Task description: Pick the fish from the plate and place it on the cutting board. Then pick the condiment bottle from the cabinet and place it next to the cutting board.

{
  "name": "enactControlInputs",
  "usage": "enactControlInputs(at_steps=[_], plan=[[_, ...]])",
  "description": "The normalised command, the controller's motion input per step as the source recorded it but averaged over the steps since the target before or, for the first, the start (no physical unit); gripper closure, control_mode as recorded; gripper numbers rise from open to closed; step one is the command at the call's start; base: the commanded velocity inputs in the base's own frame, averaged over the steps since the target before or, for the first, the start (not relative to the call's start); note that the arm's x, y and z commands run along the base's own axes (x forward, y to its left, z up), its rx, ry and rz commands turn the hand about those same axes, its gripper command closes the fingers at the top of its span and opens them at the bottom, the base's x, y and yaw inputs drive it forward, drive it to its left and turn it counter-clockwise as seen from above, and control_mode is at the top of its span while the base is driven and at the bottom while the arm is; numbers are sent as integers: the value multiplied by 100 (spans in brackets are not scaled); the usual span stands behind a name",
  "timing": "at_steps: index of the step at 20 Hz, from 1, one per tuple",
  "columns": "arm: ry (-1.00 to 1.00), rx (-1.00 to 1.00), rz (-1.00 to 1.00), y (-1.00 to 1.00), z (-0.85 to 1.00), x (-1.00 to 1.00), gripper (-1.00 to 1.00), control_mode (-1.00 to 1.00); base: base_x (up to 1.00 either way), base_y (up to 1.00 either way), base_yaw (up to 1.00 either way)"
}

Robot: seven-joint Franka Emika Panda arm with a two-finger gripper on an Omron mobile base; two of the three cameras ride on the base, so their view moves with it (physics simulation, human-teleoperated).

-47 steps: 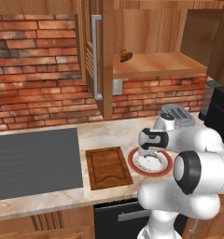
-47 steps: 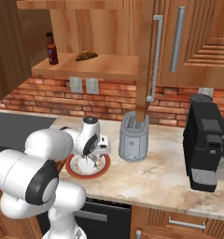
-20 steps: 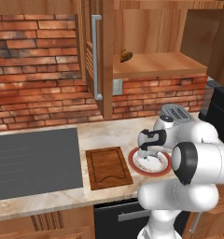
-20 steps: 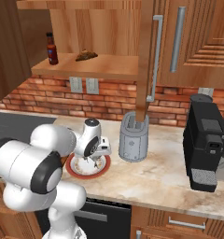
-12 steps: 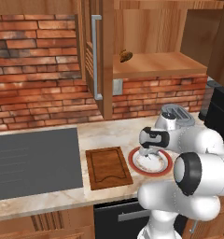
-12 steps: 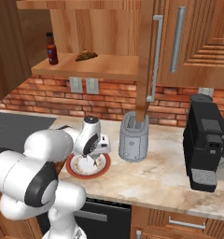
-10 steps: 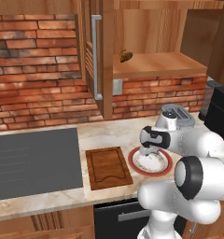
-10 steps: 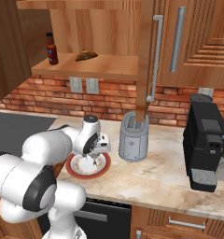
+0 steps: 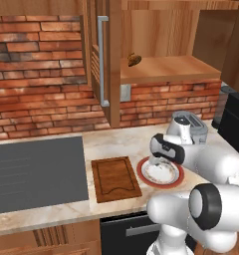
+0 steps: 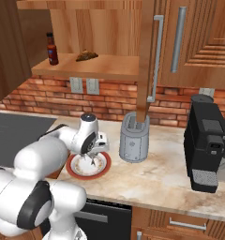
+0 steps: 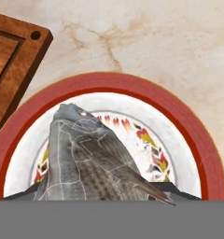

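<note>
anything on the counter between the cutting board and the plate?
Nothing: bare marble counter separates the cutting board from the plate, seen in the left base view.

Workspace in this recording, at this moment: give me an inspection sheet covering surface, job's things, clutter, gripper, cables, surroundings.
Surface: beige marble counter, with a flat grey stovetop at its left.
Job's things: small silver-grey fish lies on the round white plate with red-orange rim; dark brown wooden cutting board sits just left of the plate, nothing on it; dark red-brown condiment bottle stands on the light-brown wall cabinet's shelf.
Clutter: small brown roundish lump on the shelf; silver toaster; black coffee machine.
Gripper: two-finger gripper low over the plate; grip on the fish cannot be told.
Cables: nothing seen.
Surroundings: red brick wall.
</note>
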Motion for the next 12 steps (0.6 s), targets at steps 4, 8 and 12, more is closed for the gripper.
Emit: enactControlInputs(at_steps=[4, 8, 12], plan=[[-3, 0, 3, 22, 0, -8, 100, -100, 0, 0, 0], [-1, 0, 3, 31, 0, -7, 100, -100, 0, 0, 0], [0, 0, 2, 30, 0, -3, 100, -100, 0, 0, 0]])
